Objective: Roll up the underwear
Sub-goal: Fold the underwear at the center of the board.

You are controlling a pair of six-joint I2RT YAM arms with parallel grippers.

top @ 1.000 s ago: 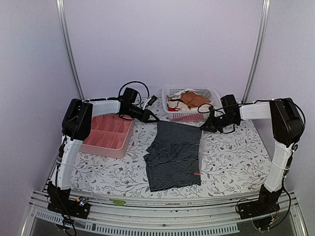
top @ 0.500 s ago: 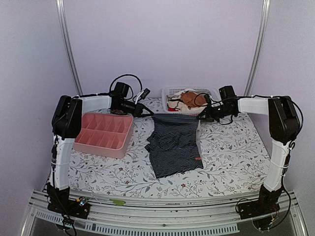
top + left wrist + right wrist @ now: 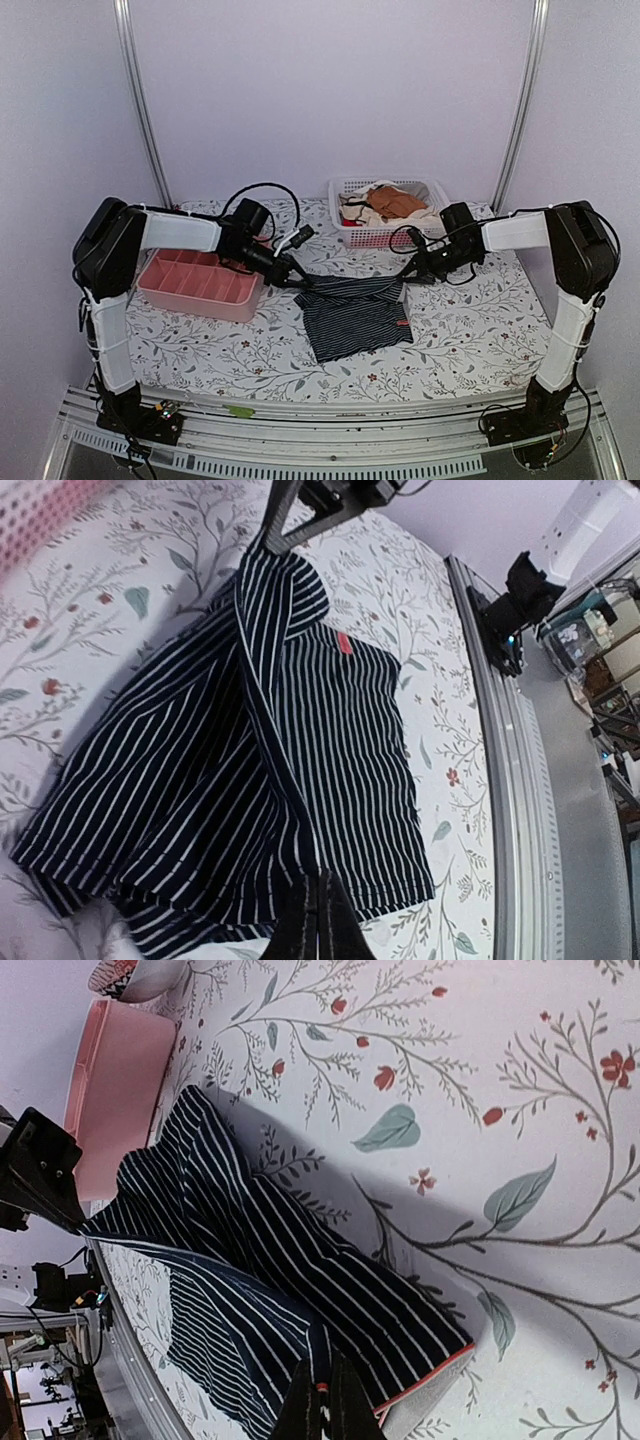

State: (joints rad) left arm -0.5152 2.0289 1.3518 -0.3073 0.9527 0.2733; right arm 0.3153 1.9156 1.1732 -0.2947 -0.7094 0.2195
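In the top external view, the underwear (image 3: 355, 318) lies mid-counter (image 3: 470, 320) on the flower-print cover, its far edge lifted and pulled taut between the 2 grippers. The left gripper (image 3: 293, 281) is at the underwear's far-left corner with its jaws pinched together on the fabric. The right gripper (image 3: 408, 277) is at the far-right corner, likewise clamped on the cloth. A pink divided tray (image 3: 190, 297) sits to the left of the underwear, and a white basket (image 3: 385, 237) holding orange-brown and cream garments (image 3: 398, 203) stands beyond its far edge. A small red tag (image 3: 400, 322) shows at the near-right hem. In the left wrist view, the left gripper (image 3: 318, 920) has both fingers closed tight on a striped fold of the underwear (image 3: 200, 780). A ridge of fabric runs from it to the right gripper (image 3: 285, 520) at the opposite corner, and the red tag (image 3: 344, 644) lies on the lower layer. In the right wrist view, the right gripper (image 3: 322, 1405) is closed on the near edge of the underwear (image 3: 270, 1250). The left gripper (image 3: 45, 1180) holds the far corner, and the pink tray (image 3: 115, 1090) lies past the underwear.
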